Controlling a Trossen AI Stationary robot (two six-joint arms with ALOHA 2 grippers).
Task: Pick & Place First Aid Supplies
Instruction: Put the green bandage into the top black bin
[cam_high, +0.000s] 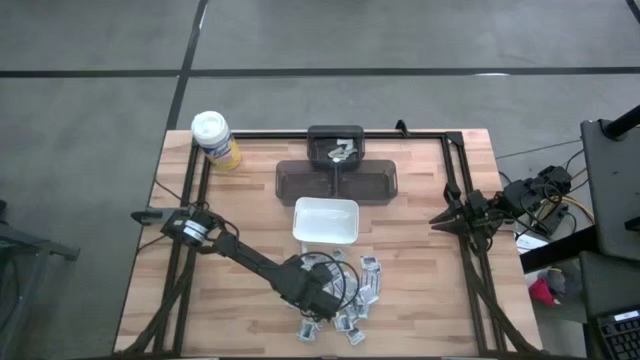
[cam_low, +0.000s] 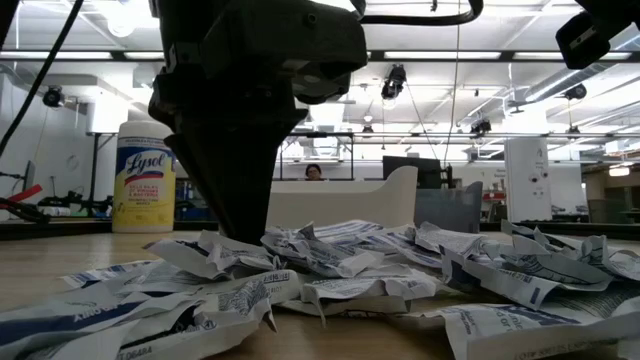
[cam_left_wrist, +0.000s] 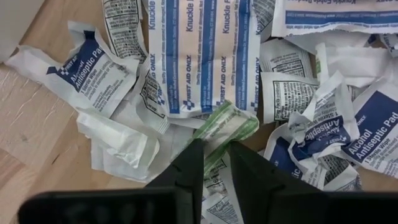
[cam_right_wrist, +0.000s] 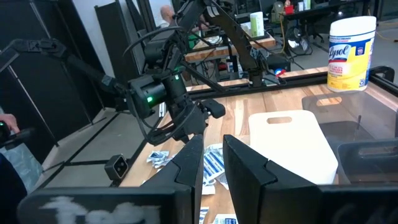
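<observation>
- Many small flat packets — the first aid supplies (cam_high: 345, 300) — lie heaped at about 6 o'clock on the table (cam_high: 430, 290) in the high view, just below the white dish (cam_high: 326, 221), which sits near the centre.
- The left gripper (cam_high: 318, 297) is down in that heap; its arm reaches in from 9 o'clock, so it is by far the nearer tool.
- In the left wrist view its fingers (cam_left_wrist: 186, 171) stand close together with a narrow gap, and a greenish striped packet (cam_left_wrist: 229, 126) runs into that gap. I judge the jaws to be nipping its near end, but whether they already have a firm hold I cannot tell.
- The relation that matters: this packet's long axis lies roughly along the gripper's forward line, slanting a little toward 1 o'clock, so the fingers pinch across its narrow width rather than its length.
- Neighbours crowd it — a knuckle bandage packet (cam_left_wrist: 205, 53) lies just ahead and alcohol wipe packets (cam_left_wrist: 93, 65) to either side, some overlapping, so a lift may drag a second packet along.
- The right gripper (cam_high: 440, 220) waits well apart at 3 o'clock by the table's edge; the right wrist view shows its fingers (cam_right_wrist: 245, 168) parted by a slim gap, holding nothing.
- A yellow canister (cam_high: 216, 139) stands at 11 o'clock, and a dark tray (cam_high: 336, 180) at 12 o'clock, beyond the dish.
</observation>
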